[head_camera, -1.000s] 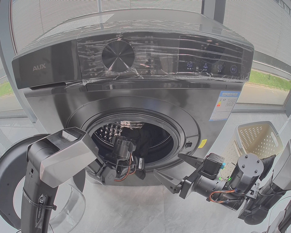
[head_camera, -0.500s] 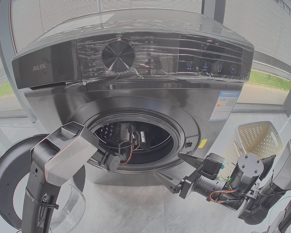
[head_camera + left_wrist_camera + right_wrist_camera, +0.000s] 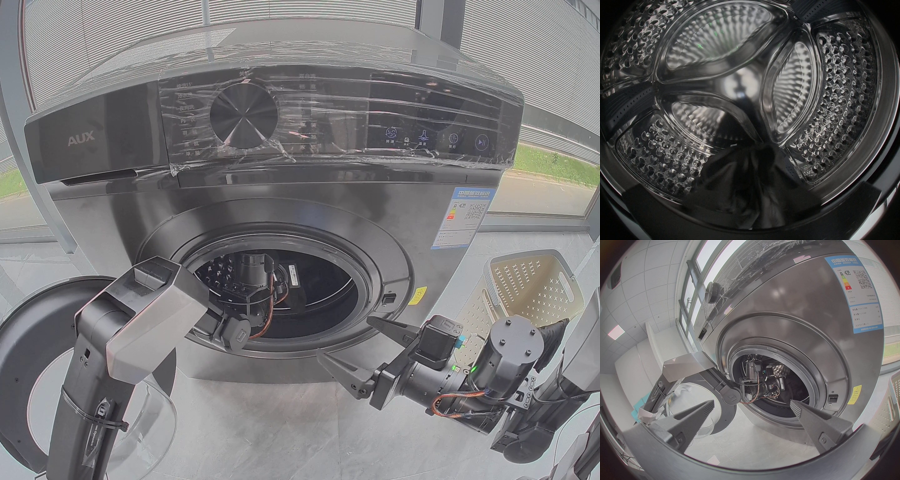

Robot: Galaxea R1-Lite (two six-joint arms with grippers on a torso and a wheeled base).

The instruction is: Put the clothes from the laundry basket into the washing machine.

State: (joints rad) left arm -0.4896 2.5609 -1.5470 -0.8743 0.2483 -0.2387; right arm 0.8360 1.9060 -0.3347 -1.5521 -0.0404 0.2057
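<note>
The grey washing machine (image 3: pixel 281 187) stands with its drum opening (image 3: pixel 312 294) uncovered. My left arm's wrist (image 3: pixel 250 281) reaches through the opening, and the left gripper (image 3: pixel 290 276) is inside the drum. In the left wrist view a dark garment (image 3: pixel 747 184) lies crumpled on the bottom of the steel drum (image 3: pixel 843 93), close in front of the camera. In the right wrist view the garment (image 3: pixel 795 390) lies just past the left wrist. My right gripper (image 3: pixel 344 338) hangs open and holds nothing, low in front of the machine and right of the opening. The beige laundry basket (image 3: pixel 531 287) stands tilted at the right.
The round machine door (image 3: pixel 25 375) is swung wide open at the left, beside the left arm. Grey floor (image 3: pixel 281 425) lies open in front of the machine. Windows run behind and to both sides.
My left arm has pushed from the drum's lower rim deeper inside, where the dark garment already lay. The right arm and basket have not moved.
</note>
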